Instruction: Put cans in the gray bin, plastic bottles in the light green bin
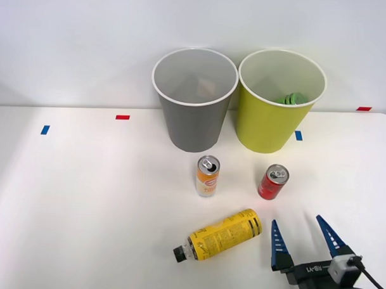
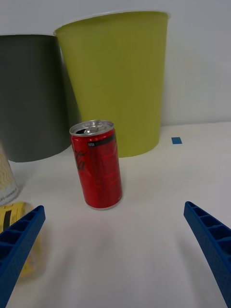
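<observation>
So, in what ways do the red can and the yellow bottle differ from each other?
The red can stands upright, while the yellow bottle lies on its side. The can is short; the bottle is clearly longer. The can has an open silver pull-tab top, whereas the bottle is closed with a black cap. The can stands ahead of the open right gripper; the bottle lies to its left. Both rest on the white table, outside the bins.

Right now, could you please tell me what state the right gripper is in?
Right gripper: open and empty, fingers spread apart, facing the upright red can.
</observation>
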Controlling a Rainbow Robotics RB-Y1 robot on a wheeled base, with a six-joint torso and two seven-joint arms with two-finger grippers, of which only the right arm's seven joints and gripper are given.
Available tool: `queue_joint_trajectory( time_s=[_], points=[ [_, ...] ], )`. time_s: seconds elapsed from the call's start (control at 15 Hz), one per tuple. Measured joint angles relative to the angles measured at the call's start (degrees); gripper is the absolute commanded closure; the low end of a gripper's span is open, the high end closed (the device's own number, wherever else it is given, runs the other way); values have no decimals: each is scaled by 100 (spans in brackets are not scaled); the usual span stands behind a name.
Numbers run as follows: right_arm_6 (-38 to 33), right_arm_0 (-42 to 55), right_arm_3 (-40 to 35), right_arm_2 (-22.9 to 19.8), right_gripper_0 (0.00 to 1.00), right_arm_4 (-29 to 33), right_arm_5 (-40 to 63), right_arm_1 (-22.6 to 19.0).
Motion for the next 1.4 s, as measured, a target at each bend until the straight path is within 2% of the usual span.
queue_joint_trajectory(
  time_s=[0.8,1.07,1.4],
  points=[
    [5,-1134,71,-53,0,-204,863,169],
    [45,-1751,845,-53,0,-216,697,439],
    [69,-2087,975,-114,0,-225,856,555]
  ],
)
